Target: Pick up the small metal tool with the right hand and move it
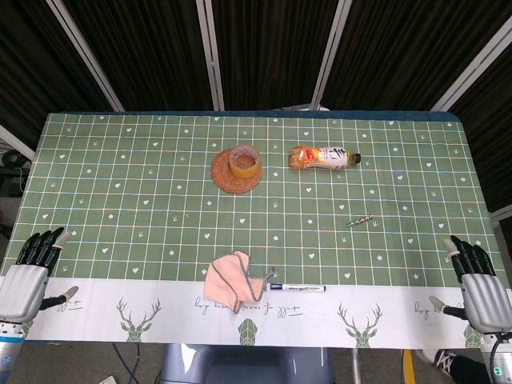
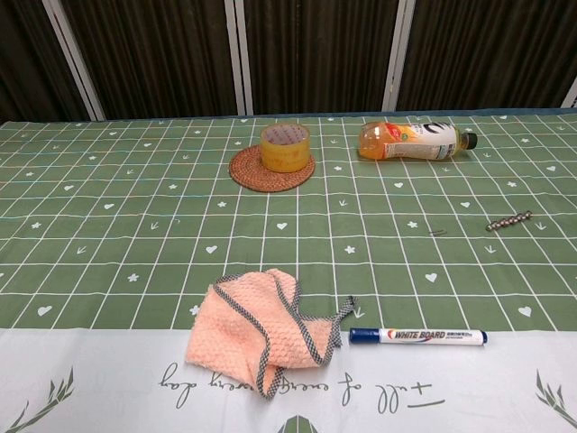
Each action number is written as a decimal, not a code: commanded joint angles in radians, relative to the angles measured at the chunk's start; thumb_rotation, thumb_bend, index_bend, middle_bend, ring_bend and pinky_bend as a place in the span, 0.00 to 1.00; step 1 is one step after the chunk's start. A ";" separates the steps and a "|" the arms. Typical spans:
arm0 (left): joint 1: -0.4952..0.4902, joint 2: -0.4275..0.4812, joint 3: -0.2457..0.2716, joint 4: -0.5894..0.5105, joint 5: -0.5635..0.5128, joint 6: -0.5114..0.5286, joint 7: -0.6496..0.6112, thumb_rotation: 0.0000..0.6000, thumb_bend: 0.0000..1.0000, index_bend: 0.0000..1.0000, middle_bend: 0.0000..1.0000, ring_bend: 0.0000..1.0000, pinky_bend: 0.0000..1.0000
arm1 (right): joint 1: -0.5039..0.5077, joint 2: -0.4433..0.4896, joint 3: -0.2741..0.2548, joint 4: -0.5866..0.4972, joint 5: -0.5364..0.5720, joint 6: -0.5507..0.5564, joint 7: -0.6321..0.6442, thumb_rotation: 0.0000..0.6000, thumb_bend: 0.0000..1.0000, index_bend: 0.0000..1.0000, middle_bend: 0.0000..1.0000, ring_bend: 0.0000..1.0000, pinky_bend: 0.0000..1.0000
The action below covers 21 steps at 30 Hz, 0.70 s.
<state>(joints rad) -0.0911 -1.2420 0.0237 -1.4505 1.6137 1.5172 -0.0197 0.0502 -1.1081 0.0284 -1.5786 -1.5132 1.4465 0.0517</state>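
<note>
Head view, small metal tool (image 1: 361,222) lying untouched on table (image 1: 120,160); right hand (image 1: 478,284) released, left hand (image 1: 30,272) released

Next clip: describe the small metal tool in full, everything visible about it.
The metal tool is a thin, short, grey rod that looks ridged or beaded along its length, lying flat on the green checked tablecloth. It sits at a slight angle on the robot's right side, nearer than the bottle. Nothing touches it but the cloth; the right hand is held above the table's near edge, well apart. Finer detail is too small to tell.
</note>
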 commanded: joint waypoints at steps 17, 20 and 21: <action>0.001 -0.001 -0.004 -0.004 -0.012 -0.004 0.004 1.00 0.09 0.00 0.00 0.00 0.00 | 0.030 -0.005 0.022 -0.030 0.022 -0.035 0.014 1.00 0.03 0.14 0.00 0.00 0.00; 0.001 -0.001 -0.003 -0.005 -0.011 -0.004 0.008 1.00 0.09 0.00 0.00 0.00 0.00 | 0.053 -0.013 0.038 -0.038 0.028 -0.055 0.006 1.00 0.03 0.20 0.01 0.00 0.00; 0.001 -0.001 -0.003 -0.006 -0.010 -0.004 0.008 1.00 0.09 0.00 0.00 0.00 0.00 | 0.066 -0.018 0.046 -0.036 0.029 -0.064 -0.002 1.00 0.03 0.22 0.02 0.00 0.00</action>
<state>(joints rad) -0.0896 -1.2434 0.0204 -1.4561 1.6033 1.5134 -0.0114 0.1060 -1.1208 0.0665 -1.6136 -1.4866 1.3917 0.0565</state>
